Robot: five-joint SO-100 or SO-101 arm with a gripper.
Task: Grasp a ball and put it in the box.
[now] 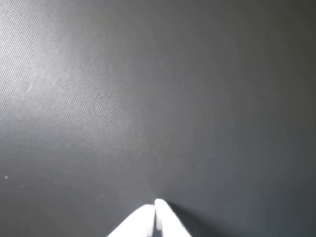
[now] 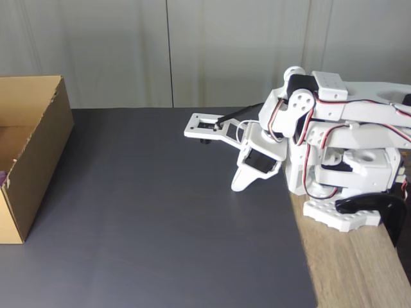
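Observation:
The brown cardboard box stands open at the left edge of the fixed view, on the dark mat. Inside it, right at the frame's edge, a small purple sliver shows, too little to tell whether it is the ball. My white arm is folded up at the right, with its gripper pointing down at the mat, far from the box. In the wrist view the gripper is shut, the two white fingertips touching with nothing between them, just above bare mat.
The dark grey mat covers most of the table. A strip of wooden tabletop runs along the right, where the arm's base is clamped. A pale wall stands behind the table.

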